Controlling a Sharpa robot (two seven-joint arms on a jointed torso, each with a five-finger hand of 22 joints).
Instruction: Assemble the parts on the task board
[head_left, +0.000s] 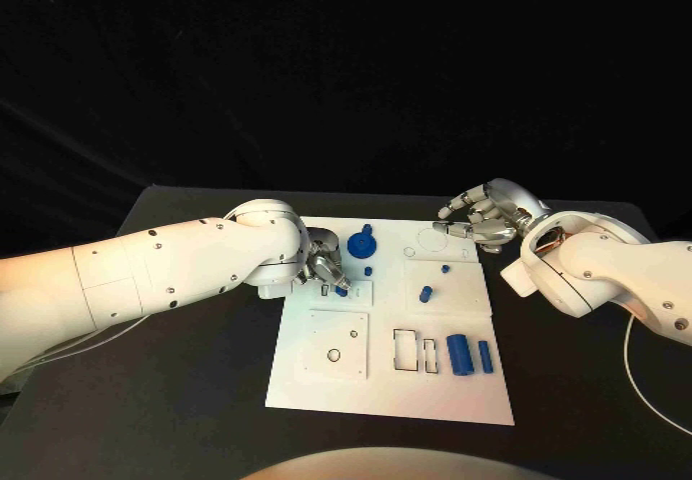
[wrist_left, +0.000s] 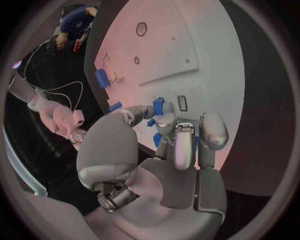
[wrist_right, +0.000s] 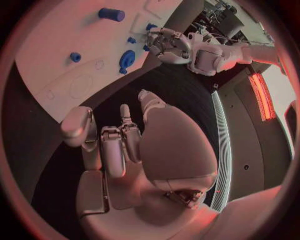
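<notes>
Placement is the step in hand: left hand (head_left: 326, 270) pinches a small blue part (head_left: 342, 290) near the task board (head_left: 389, 400) left edge. Right hand (head_left: 483, 222) hovers empty, fingers loosely curled, off the far right corner. Next comes a precise seating.

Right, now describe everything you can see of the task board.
The task board is a flat white rectangular plate lying on the black table, between the two arms. Its surface carries inset panels, round holes and rectangular slots. Blue parts sit on it: a round piece near the far edge, small pegs mid-board, and two cylinders lying side by side toward the right. The left hand is over its far left area, by a small blue part; contact is unclear.
</notes>
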